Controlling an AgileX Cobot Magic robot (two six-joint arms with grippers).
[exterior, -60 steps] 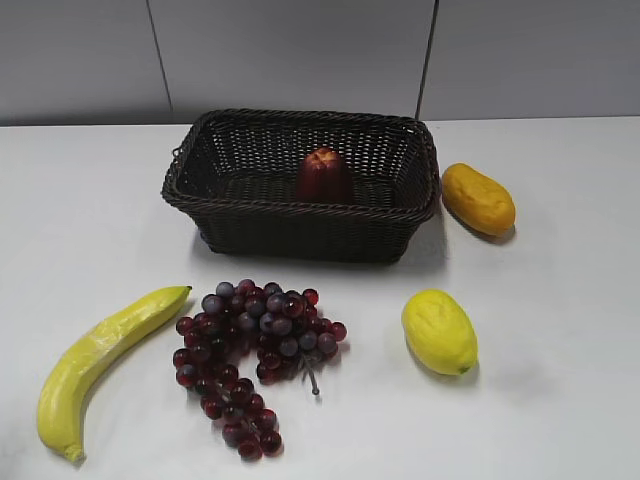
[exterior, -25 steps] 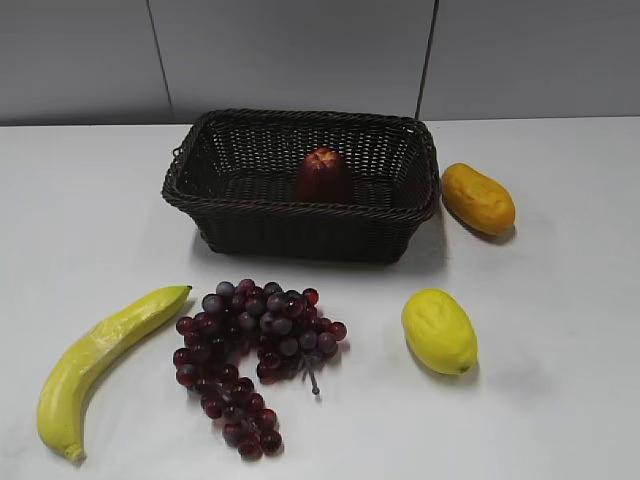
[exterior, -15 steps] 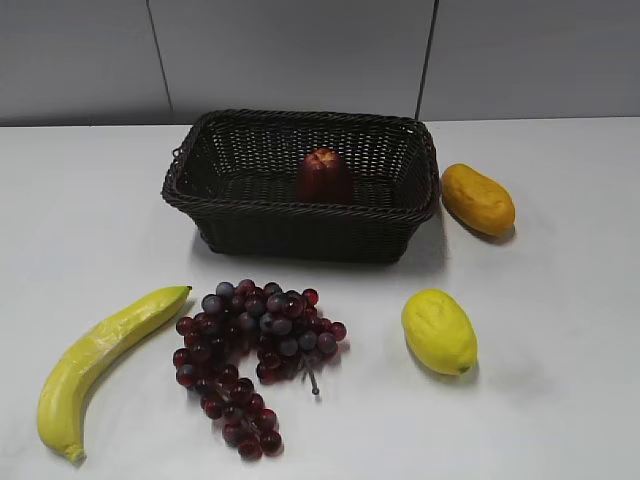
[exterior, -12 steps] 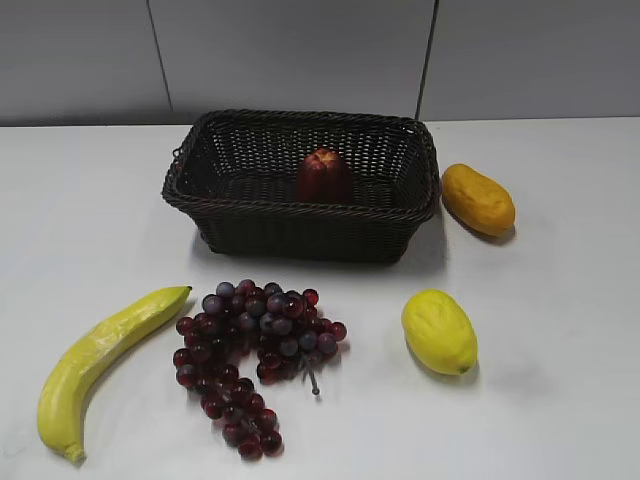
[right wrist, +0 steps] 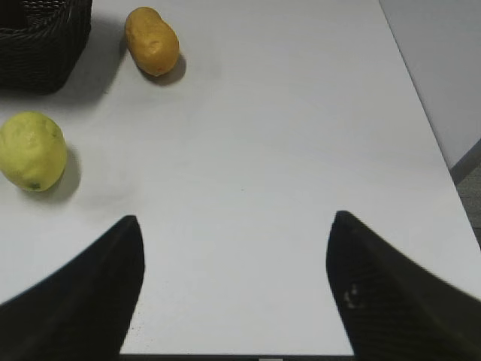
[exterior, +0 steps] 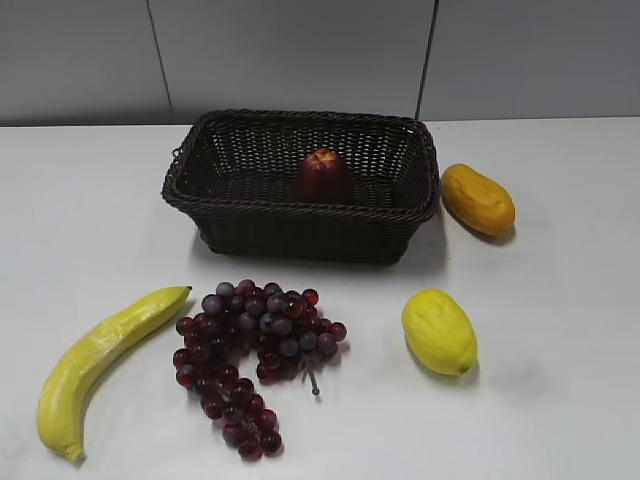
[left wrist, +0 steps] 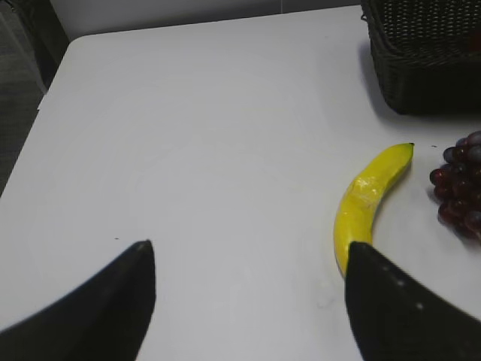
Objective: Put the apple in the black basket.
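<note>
Taking the black basket (exterior: 300, 185) as the landmark, the banana (exterior: 95, 365) lay on the white desk (exterior: 560, 400) well to the front-left of it, its green-tipped end pointing back toward the basket. The bunch of grapes (exterior: 250, 350) sat just in front of the basket, beside that tip of the banana. The apple (exterior: 322, 174) rested inside the basket, right of its middle and toward the back wall, its paler top facing up. The lemon (exterior: 439, 331) lay in front of the basket's right corner, and the orange-yellow fruit (exterior: 478, 198) sat just beside the basket's right end.

In the left wrist view, the left gripper (left wrist: 248, 259) hung over bare desk well left of the basket, jaws spread wide and holding nothing, with the banana close by the right-hand jaw. In the right wrist view, the right gripper (right wrist: 237, 229) hung over bare desk to the front-right of the basket, jaws likewise wide apart and empty.
</note>
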